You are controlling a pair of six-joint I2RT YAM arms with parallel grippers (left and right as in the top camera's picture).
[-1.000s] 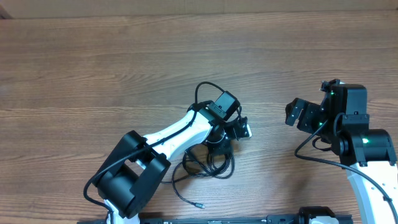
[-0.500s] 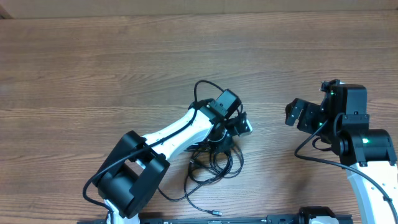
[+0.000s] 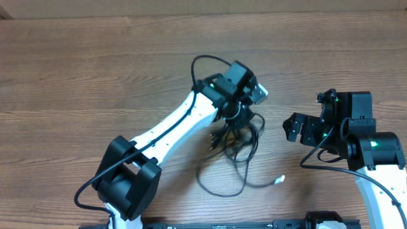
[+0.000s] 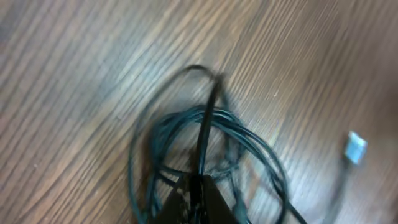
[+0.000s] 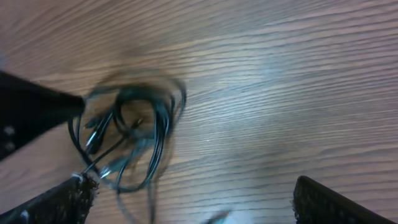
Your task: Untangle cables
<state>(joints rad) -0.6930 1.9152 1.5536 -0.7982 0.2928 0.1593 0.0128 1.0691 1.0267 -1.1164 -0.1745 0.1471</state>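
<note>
Clenching the cables (image 4: 206, 124) from above, the left gripper (image 4: 196, 186) holds them; the released right gripper (image 3: 291, 128) hovers near their right side.

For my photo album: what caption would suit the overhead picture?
Left hand grips tangled cables over a wooden table; the open right hand waits nearby.

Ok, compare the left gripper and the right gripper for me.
The left gripper has its jaws shut on the cables; the right gripper has its jaws wide open and holds nothing. The left gripper is right above the cables; the right gripper sits apart from them, to one side. Both are black.
</note>
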